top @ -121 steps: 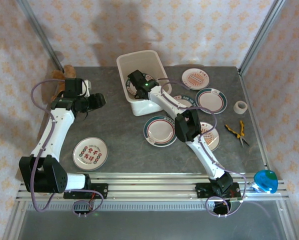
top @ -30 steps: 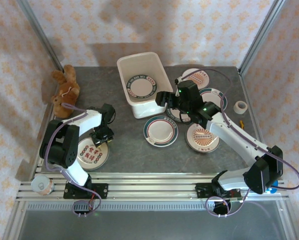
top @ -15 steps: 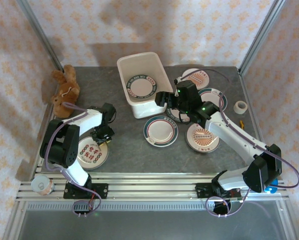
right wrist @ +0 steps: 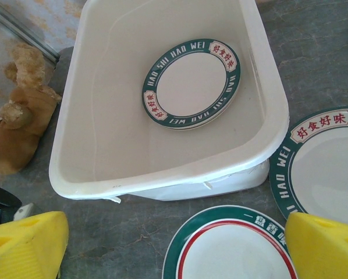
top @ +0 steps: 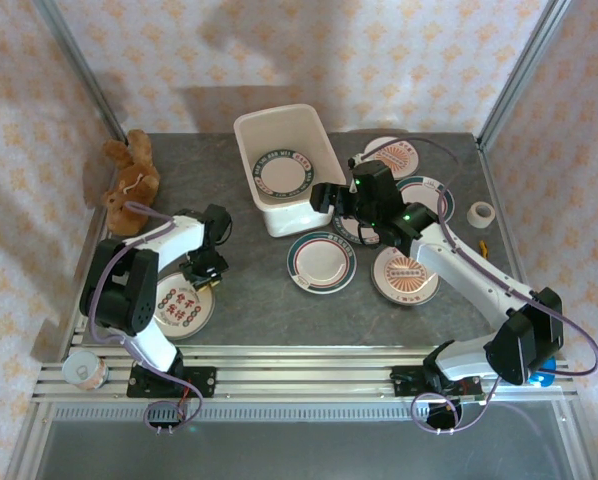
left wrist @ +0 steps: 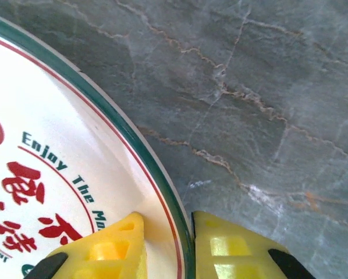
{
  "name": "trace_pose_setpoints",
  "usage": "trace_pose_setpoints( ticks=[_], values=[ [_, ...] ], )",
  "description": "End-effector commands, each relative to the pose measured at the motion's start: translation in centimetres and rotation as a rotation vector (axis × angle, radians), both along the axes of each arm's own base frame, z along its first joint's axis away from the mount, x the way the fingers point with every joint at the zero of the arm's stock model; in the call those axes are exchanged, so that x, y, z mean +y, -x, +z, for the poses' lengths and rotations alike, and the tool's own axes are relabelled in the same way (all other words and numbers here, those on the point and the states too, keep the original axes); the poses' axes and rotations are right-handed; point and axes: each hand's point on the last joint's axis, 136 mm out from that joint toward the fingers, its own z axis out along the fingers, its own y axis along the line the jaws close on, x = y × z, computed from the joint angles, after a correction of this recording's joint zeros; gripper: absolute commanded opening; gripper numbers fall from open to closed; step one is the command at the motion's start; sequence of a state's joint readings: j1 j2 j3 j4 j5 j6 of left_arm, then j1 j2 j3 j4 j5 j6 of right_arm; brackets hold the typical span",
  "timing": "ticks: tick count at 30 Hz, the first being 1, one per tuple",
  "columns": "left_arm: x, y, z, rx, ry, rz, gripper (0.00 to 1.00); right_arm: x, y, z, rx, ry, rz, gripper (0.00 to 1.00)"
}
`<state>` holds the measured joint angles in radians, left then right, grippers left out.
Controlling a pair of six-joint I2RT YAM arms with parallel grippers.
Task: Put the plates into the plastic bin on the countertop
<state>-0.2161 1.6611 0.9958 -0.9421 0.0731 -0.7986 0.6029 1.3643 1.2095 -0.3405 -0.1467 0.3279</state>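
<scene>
Straddling the red-lettered plate [left wrist: 52, 145] rim, left fingers [left wrist: 235, 253] seemingly pinch it; right fingers [right wrist: 25, 244] gape empty.

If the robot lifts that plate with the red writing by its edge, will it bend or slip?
It probably stays stiff: the red-lettered plate looks hard and glossy. It might slip or tilt, since the left pincer grips only its thin, smooth rim. If it drops onto the stone-look countertop, it could chip.
</scene>
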Motion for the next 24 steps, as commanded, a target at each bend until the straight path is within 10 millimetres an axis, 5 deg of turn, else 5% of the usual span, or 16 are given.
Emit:
trace_pose_setpoints(
  ticks=[1, 12, 16, 24],
  values=[
    [-0.3, -0.7, 2.8, -0.051, 0.030, -0.012, 0.00, 0.3, -0.7, 1.4, -0.057, -0.009, 0.016, 0.95],
    [-0.6, -1.8, 9.5, -0.269, 0.076, 0.044, 0.00, 2.2, -0.3, 3.4, -0.106, -0.039, 0.133, 0.77],
    [-0.2, -2.3, 12.4, -0.371, 0.080, 0.061, 0.00, 3.6, 0.0, 4.0, -0.107, -0.072, 0.210, 0.66],
    [-0.4, -3.9, 19.1, -0.596, 0.133, 0.118, 0.00, 7.1, 1.8, 5.0, -0.147, -0.073, 0.378, 0.61]
  ],
)
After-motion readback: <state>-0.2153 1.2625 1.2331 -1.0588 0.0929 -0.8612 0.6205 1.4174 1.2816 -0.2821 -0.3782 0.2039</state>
